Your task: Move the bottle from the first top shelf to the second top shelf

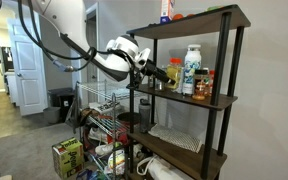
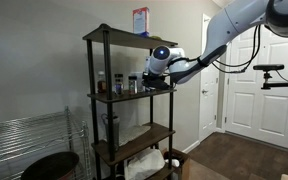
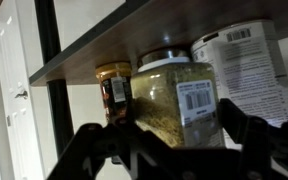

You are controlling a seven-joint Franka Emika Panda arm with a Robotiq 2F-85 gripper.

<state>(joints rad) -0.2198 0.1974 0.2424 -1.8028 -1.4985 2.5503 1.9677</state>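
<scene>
The bottle (image 3: 174, 95) is yellow with a dark reddish cap and a barcode patch. It stands upright between my fingers at the second top shelf (image 1: 184, 100), under the first top shelf (image 3: 134, 30). My gripper (image 3: 169, 130) has a finger against each side of it, and its base is hidden. In an exterior view my gripper (image 1: 162, 72) reaches in from the rack's side to the bottle (image 1: 173, 74). In an exterior view my gripper (image 2: 147, 78) is level with the second top shelf (image 2: 114, 97), below the first top shelf (image 2: 109, 37).
A white jug (image 3: 249, 60) stands right beside the bottle, with a red-capped spice jar (image 1: 207, 85) past it. A small black-lidded jar (image 3: 114, 88) stands behind. A black upright (image 3: 49, 60) is close by. A box (image 2: 141, 20) sits on the top board. A wire rack (image 1: 104, 105) stands nearby.
</scene>
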